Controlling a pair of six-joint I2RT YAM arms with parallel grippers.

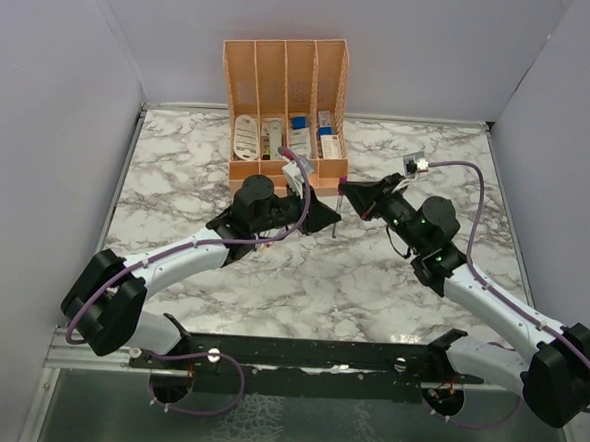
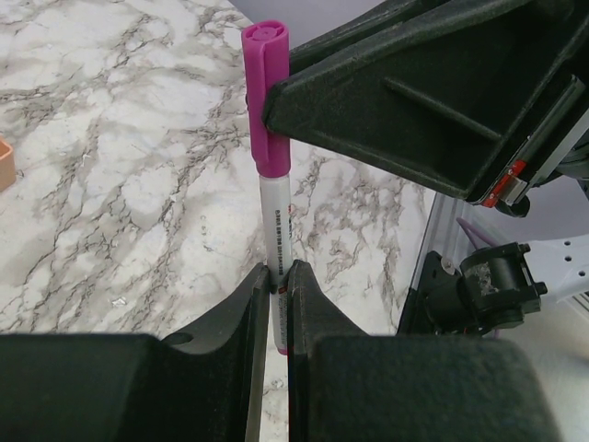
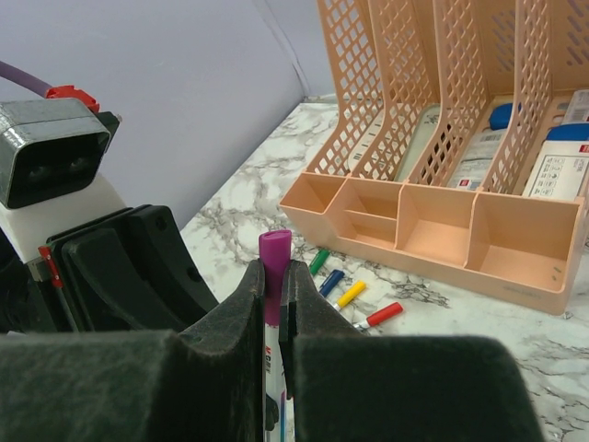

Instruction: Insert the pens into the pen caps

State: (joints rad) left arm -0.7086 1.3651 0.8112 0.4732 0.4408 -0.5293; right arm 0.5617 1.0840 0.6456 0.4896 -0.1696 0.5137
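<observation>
The left hand [image 2: 278, 276] pinches the grey-white barrel of an upright pen [image 2: 274, 216] near the centre of the marble desk [image 2: 110, 184]. The right hand [image 3: 274, 276] pinches the magenta cap [image 2: 267, 101] sitting on the pen's top end. Green, blue, yellow and red caps [image 3: 350, 294] lie on the desk just at 6 o'clock of the peach organiser [image 3: 433, 221].

On your white-and-grey marble-patterned worktop [image 1: 321, 283] you have:

- One peach plastic lattice-walled desk organiser [image 1: 284, 70]. It stands upright at the far edge, with four tall slots behind and low open trays in front.
- Stubby white items in its slots, one of them oval [image 1: 246, 138] and one blue-topped [image 1: 299, 131].
- Plain pale lavender-grey walls [image 1: 43, 85], which enclose your worktop on three sides.
</observation>
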